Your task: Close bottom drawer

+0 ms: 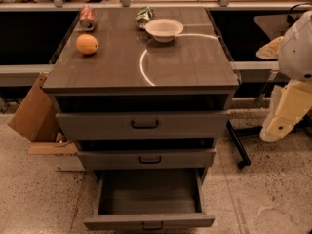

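Note:
The bottom drawer point(149, 199) is the lowest of three in a grey-brown cabinet point(141, 62). It is pulled far out, showing a plain grey empty interior, with its narrow front and small dark handle point(152, 225) at the bottom edge of the camera view. The middle drawer point(146, 158) and top drawer point(142, 125) stand slightly out. My arm hangs at the right edge, white above and pale yellow below. Its gripper point(282, 118) is well to the right of the cabinet, above the floor, and touches no drawer.
On the cabinet top are an orange point(87, 44), a white bowl point(164, 29), a red can point(87, 17) on its side and a crushed green can point(144, 15). A cardboard box point(34, 116) leans at the cabinet's left. A black chair leg point(237, 145) is at its right.

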Available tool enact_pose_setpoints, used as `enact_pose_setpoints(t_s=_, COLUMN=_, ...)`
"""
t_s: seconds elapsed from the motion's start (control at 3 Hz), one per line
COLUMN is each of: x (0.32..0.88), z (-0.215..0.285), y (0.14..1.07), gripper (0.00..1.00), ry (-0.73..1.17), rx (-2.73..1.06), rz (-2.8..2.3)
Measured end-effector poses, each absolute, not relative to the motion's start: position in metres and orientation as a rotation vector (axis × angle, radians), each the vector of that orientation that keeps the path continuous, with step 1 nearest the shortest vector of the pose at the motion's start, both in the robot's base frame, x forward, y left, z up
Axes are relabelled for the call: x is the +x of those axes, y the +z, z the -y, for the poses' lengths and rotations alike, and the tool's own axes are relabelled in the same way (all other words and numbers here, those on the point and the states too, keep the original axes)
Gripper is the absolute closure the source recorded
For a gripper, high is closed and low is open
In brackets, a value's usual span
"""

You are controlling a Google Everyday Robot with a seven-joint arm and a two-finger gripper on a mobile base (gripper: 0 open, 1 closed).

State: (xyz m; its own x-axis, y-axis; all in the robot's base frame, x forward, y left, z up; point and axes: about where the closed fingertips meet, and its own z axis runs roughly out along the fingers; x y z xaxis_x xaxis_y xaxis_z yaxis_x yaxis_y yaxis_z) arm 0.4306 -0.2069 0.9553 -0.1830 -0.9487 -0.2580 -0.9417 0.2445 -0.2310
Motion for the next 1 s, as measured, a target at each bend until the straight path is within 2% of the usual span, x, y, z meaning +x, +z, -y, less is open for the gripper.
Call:
enact_pose_setpoints(t_s=0.67, x=0.406, z=0.177, y=0.882, gripper=0.0, ry=0.283, rx=-1.812, rz=-2.123)
enact_pose_setpoints(t_s=1.0, x=0.402, z=0.172, y=0.875, gripper=0.0, ry=0.327, rx=-1.818, rz=-2.113)
